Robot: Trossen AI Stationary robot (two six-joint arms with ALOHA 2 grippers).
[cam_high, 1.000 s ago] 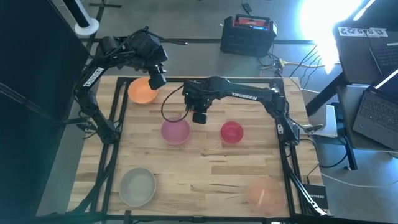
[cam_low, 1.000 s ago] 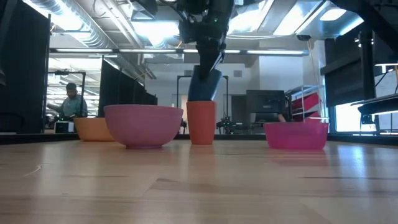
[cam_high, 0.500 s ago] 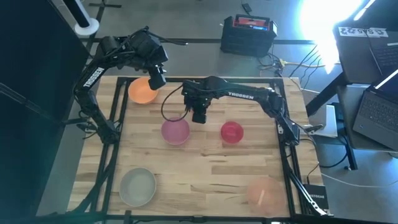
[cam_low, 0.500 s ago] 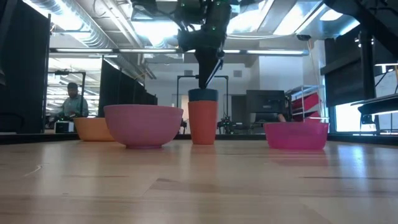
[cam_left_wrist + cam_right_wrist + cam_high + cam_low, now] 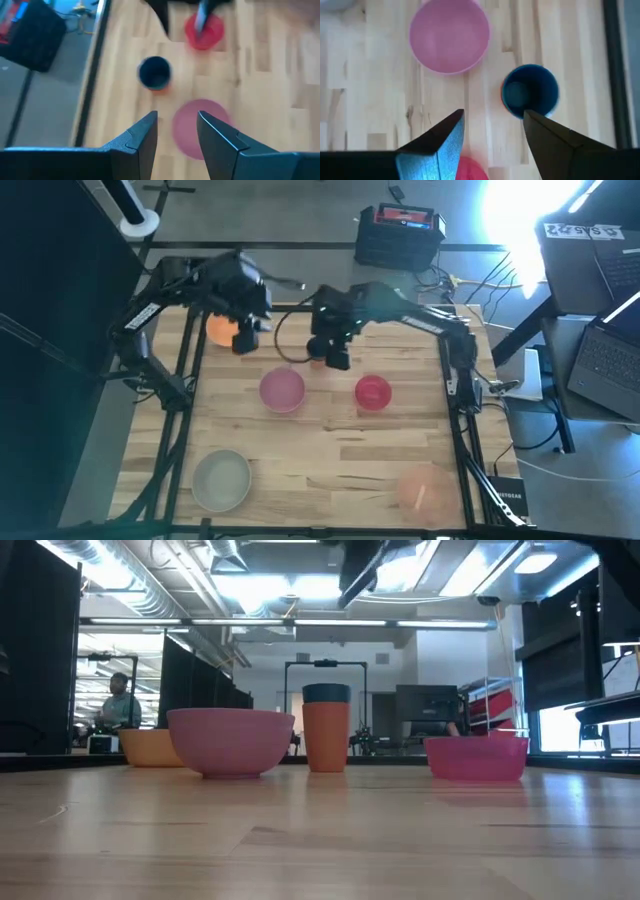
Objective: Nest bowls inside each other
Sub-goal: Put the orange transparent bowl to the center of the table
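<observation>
Five bowls rest on their bases on the wooden table: orange (image 5: 222,329) at the far left, pale pink (image 5: 282,390) and red (image 5: 373,392) in the middle, whitish-grey (image 5: 221,480) and peach (image 5: 425,488) near the front. My left gripper (image 5: 243,338) hangs open above the orange bowl's near side, with the pink bowl (image 5: 200,131) ahead of its fingers. My right gripper (image 5: 336,358) hangs open, high above a dark blue cup (image 5: 530,92) that stands inside an orange-red cup (image 5: 327,735).
The two stacked cups (image 5: 314,362) stand upright between the pink bowl and the table's far edge. Black frame rails (image 5: 188,370) run along the table's left and right sides. Bare wood lies in the middle, between the two rows of bowls. A person (image 5: 115,705) sits far behind the table.
My right gripper has set the dark blue cup into the orange-red cup, let go of it and risen well clear, drifting toward the table's far right. The blue cup now stands upright in the other cup. My left gripper has swung over the orange bowl toward the table's middle.
</observation>
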